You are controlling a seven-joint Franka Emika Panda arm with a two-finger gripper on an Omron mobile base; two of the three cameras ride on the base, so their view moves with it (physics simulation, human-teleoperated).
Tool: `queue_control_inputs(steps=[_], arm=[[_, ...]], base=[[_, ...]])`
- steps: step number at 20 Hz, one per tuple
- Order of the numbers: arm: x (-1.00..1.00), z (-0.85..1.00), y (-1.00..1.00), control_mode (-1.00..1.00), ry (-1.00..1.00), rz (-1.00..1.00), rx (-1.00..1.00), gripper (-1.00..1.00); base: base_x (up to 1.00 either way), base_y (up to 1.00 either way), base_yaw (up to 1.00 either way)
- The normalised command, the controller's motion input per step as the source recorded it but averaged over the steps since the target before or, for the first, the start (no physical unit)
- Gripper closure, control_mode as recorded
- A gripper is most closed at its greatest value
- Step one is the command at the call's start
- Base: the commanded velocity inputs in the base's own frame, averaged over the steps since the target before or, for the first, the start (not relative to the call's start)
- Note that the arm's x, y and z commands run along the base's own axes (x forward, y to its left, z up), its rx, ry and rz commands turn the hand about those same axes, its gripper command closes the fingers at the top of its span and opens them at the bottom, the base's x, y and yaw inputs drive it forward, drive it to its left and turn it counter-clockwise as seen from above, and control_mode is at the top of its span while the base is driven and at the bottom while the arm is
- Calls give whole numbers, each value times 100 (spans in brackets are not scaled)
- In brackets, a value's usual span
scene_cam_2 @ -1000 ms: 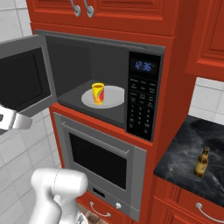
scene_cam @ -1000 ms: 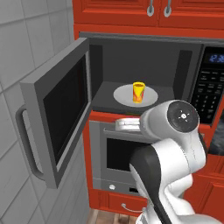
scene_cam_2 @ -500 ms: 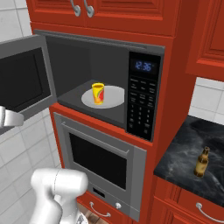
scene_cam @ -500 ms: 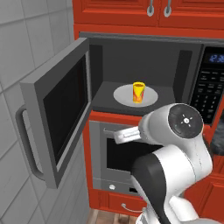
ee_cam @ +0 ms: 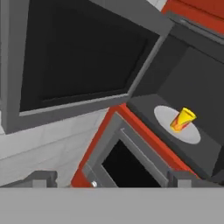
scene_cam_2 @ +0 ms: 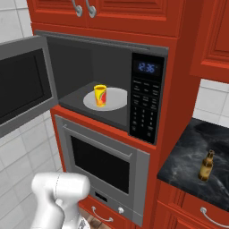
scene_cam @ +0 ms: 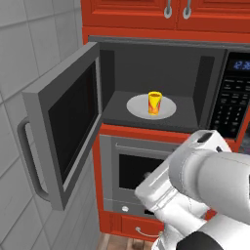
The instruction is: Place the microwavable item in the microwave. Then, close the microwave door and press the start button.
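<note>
Red-orange cabinets (scene_cam_2: 134, 15) with curved silver handles fill the wall above, and more red cabinetry runs down the right side. A grey oven (scene_cam_2: 105, 163) with a dark window sits built into the red column, a red drawer (scene_cam_2: 105, 214) beneath it. To the left the wall is pale grey tile (scene_cam: 29, 44). On the right a dark marbled counter (scene_cam_2: 188, 165) carries a slim brown bottle (scene_cam_2: 205, 165), white tile behind it.

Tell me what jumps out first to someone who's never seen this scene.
The yellow cup standing upright on the white turntable plate inside the grey microwave, bright against the dark cavity. Next, the microwave door, swung wide open to the left with its bar handle facing the tiled wall. The blue clock glows on the black keypad panel at the right.
</note>
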Motion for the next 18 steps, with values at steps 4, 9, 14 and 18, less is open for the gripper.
queue_control_inputs(steps=[4,9,14,18], arm=[[-90,25,59,-100,-13,38,-40,-100],[-42,-1,88,-100,-18,26,-35,-100],[-4,-3,96,-100,-12,12,-30,-100],[66,-49,81,-100,0,3,-30,-100]], base=[[0,0,0],[0,0,0],[0,0,0],[0,0,0]])
